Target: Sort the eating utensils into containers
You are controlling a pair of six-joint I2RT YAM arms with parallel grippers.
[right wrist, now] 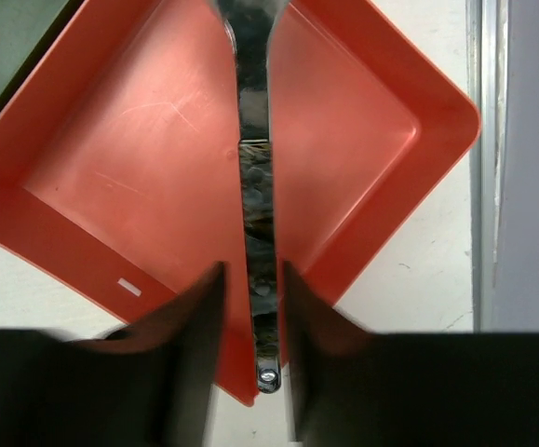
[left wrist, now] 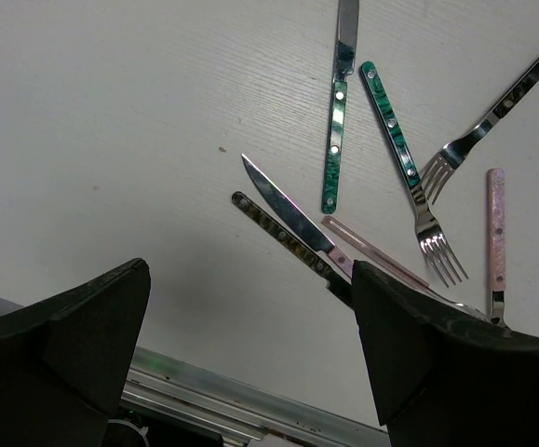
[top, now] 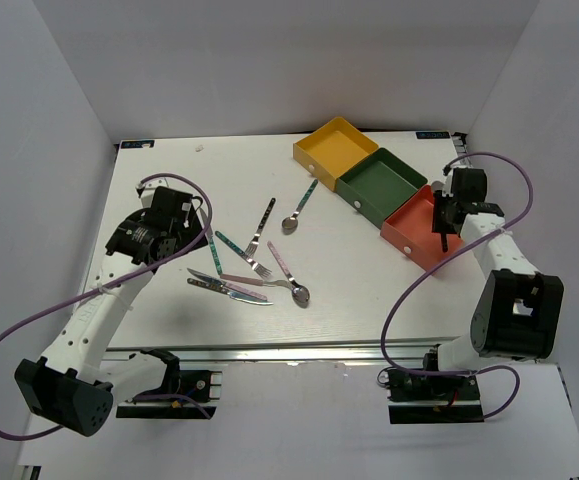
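My right gripper (top: 443, 222) is opening to let go of a utensil with a dark patterned handle (right wrist: 258, 214) over the red-orange tray (right wrist: 139, 177), its silver end pointing into the tray. The fingers (right wrist: 190, 335) sit on either side of the handle. My left gripper (top: 182, 236) is open and empty, above the table just left of the loose utensils (top: 254, 265). In the left wrist view, between its wide-apart fingers (left wrist: 92, 326), lie a pink-handled knife (left wrist: 292, 219), a dark-handled utensil (left wrist: 283, 237), a teal-handled knife (left wrist: 334, 149) and a teal-handled fork (left wrist: 401, 149).
The yellow tray (top: 312, 152), dark green tray (top: 352, 190) and red-orange tray (top: 405, 238) stand in a diagonal row at the back right. A teal-handled spoon (top: 304, 205) lies apart, near the yellow tray. The table's metal front edge (left wrist: 213, 391) is well nearer to me than my left gripper.
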